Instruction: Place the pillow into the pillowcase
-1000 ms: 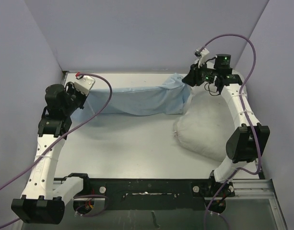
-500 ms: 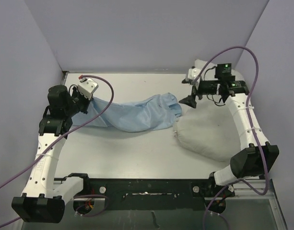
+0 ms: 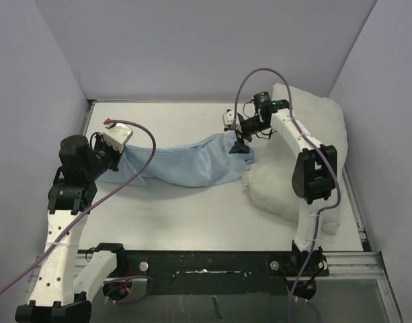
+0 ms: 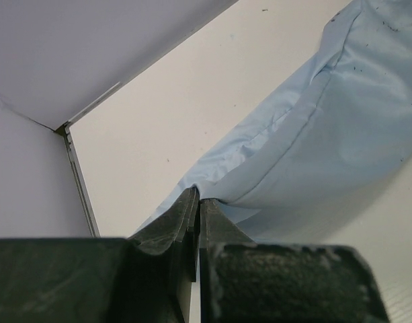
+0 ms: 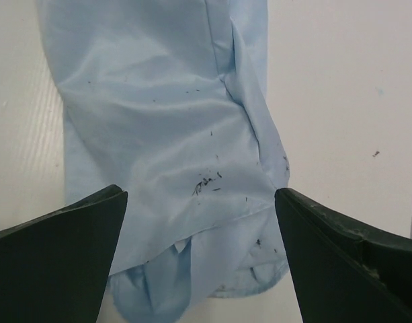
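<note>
The light-blue pillowcase lies wrinkled across the table, from the left arm to the pillow. My left gripper is shut on its left edge; in the left wrist view the fingertips pinch a fold of the pillowcase. The plump off-white pillow sits at the right, partly under the right arm. My right gripper hangs open over the pillowcase's right end. In the right wrist view the gripper is spread wide above the speckled pillowcase, whose layered end shows below, and holds nothing.
Grey-violet walls close in the back and both sides. Purple cables loop off both wrists. A black rail with the arm bases runs along the near edge. Bare white table lies in front of the pillowcase.
My right gripper let go of the raised right end of the pillowcase and opened. That end dropped to the table. The right gripper then swung left over it. The left grip stayed.
</note>
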